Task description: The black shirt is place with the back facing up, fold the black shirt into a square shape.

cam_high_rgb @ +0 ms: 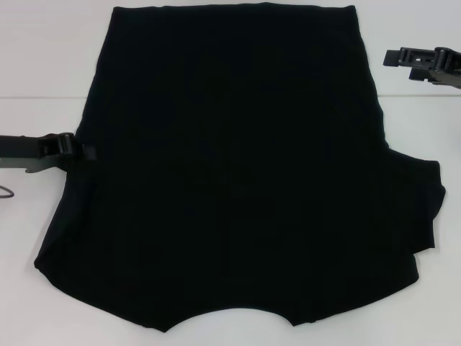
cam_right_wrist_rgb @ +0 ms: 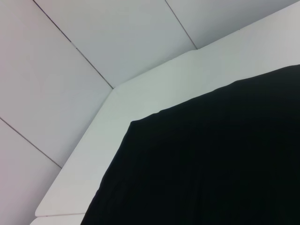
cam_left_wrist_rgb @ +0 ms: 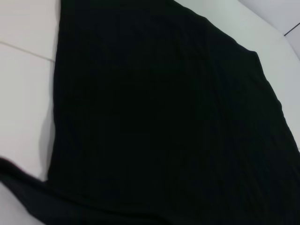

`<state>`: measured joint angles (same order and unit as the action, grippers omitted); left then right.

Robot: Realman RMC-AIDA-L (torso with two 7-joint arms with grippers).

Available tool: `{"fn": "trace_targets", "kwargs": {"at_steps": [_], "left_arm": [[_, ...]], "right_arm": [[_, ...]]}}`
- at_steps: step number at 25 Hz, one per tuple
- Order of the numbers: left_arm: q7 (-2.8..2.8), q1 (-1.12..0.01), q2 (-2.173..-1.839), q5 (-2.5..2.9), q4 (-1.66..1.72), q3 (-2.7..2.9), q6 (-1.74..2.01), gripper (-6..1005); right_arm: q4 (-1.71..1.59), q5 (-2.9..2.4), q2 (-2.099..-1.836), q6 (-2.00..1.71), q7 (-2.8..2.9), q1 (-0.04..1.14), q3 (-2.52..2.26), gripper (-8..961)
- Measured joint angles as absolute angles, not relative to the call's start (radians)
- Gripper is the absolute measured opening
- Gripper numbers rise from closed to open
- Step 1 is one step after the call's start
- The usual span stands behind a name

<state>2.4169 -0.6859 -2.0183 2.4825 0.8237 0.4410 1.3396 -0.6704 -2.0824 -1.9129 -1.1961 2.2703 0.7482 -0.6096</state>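
While the black shirt (cam_high_rgb: 230, 173) covers the white table (cam_high_rgb: 36, 79) (seamed), left pincer (cam_high_rgb: 88, 152) touching its edge, right pincer (cam_high_rgb: 389, 58) apart, grips unclear.

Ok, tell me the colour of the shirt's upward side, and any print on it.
The black shirt is plain black, with no print showing. Head view shows it best.

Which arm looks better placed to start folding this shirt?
Probably the left. The left gripper sits right at the black shirt's edge, while the right gripper hangs clear of the fabric.
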Motion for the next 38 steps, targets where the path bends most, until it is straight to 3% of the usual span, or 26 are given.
{"fn": "trace_targets", "kwargs": {"at_steps": [13,20,28,35,38], "left_arm": [[2.325,-0.684,-2.034,2.488,0.840,0.668,1.373,36],[2.300,-0.678,-2.036,2.483,0.858,0.657,1.406,176],[2.022,-0.599,-2.032,2.338,0.905,0.486,1.578,355],[1.831,-0.550,-2.063,2.331,0.899,0.481,1.634,496],[1.832,-0.546,-2.066,2.321,0.894,0.478,1.616,602]], "right_arm": [[-0.671,-2.083,-1.913,-1.190,2.270,0.742,-0.606,888],[-0.672,-2.083,-1.911,-1.189,2.270,0.739,-0.606,888],[-0.667,-2.093,-1.901,-1.218,2.271,0.737,-0.616,888],[-0.692,-2.219,-1.862,-1.363,2.325,0.725,-0.618,884],[-0.734,-2.326,-1.850,-1.439,2.426,0.709,-0.615,880]]}}
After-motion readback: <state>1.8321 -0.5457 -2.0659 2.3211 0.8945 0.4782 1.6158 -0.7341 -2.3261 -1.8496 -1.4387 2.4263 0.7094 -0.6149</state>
